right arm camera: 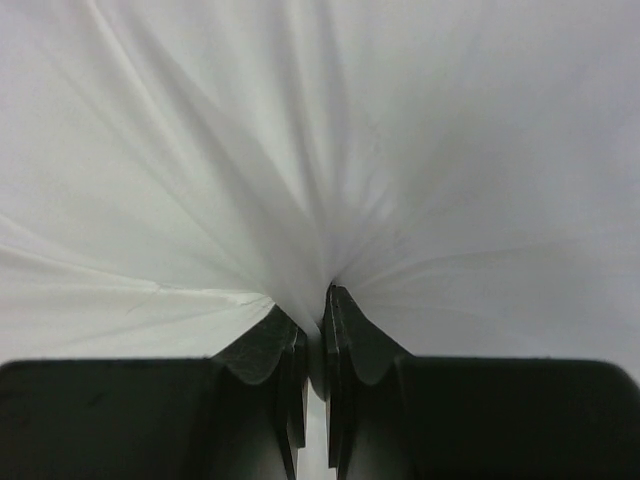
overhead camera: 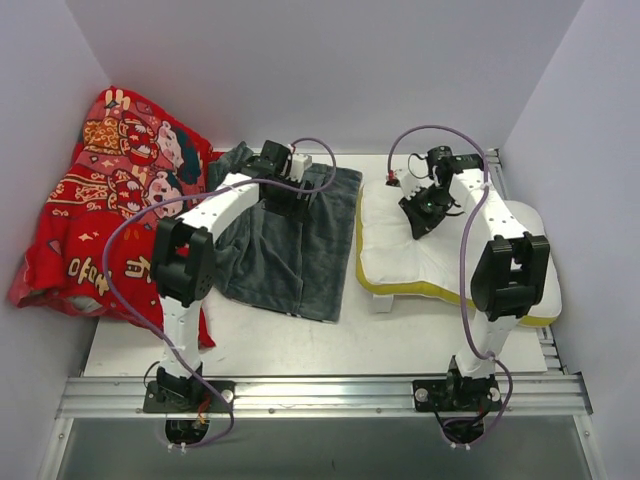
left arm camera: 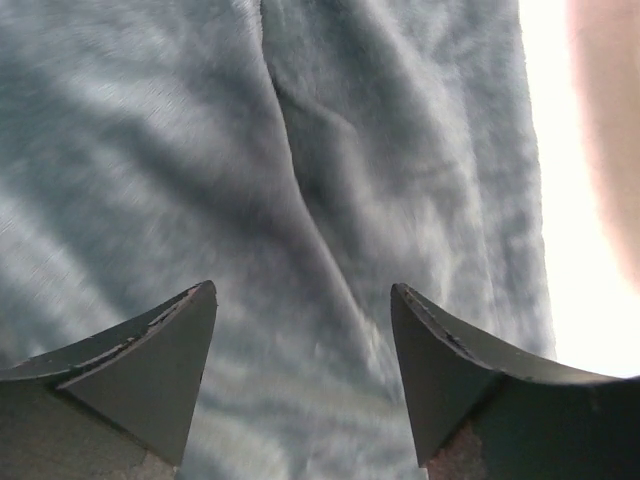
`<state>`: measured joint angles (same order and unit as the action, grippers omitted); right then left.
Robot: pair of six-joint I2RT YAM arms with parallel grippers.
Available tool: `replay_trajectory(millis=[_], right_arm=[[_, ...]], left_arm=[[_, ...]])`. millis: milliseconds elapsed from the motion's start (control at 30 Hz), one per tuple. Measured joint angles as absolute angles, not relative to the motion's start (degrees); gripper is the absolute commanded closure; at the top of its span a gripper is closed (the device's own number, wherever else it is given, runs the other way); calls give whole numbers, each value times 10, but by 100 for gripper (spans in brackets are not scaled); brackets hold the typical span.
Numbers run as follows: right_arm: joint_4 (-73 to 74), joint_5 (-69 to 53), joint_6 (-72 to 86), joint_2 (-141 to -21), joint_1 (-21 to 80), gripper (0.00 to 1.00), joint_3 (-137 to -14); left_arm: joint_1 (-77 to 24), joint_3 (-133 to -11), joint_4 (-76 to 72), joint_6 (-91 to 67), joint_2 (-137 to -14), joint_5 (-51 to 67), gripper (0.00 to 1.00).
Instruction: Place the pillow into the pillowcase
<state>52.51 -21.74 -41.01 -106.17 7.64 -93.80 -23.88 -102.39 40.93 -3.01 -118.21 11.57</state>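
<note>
I read the right gripper (right arm camera: 325,292) jaws pinching a fold of the pillow (overhead camera: 400,255). Left gripper (left arm camera: 302,290) jaws spread over the pillowcase (overhead camera: 285,262), left of the pillow.

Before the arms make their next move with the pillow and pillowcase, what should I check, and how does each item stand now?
1. Right gripper gripping the pillow: ok, jaws shut on a pinched fold of white fabric.
2. Left gripper gripping the pillowcase: not ok, jaws stand open over the grey plush, nothing between them.
3. Pillowcase opening found: cannot tell, no view shows it.
4. Pillow inside the pillowcase: not ok, they lie side by side.
5. Red cloth clear of the pillowcase: cannot tell, the left arm hides that edge.
</note>
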Motion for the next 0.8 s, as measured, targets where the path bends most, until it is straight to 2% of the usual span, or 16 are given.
replay_trajectory(millis=[233,400,567,700,800], right_arm=[[469,-230,-318,-1023,44,100,-897],[439,-238,-274,-979,17,100,-878],[435,-253,-265,-960,6,100,-867],[438,-268,-266,-960,3,100,-858],[442,-283,-268,-959,-4,100,-845]], left_arm=[[-266,-1060,388,-39,-1271,62,27],[-277,-1078,382,-35,-1312,37,52],[-289,-1033,363,9,-1293,48,60],[-320,-912,349,55,-1216,75,61],[-346,-836,352,75,-1164,97,53]])
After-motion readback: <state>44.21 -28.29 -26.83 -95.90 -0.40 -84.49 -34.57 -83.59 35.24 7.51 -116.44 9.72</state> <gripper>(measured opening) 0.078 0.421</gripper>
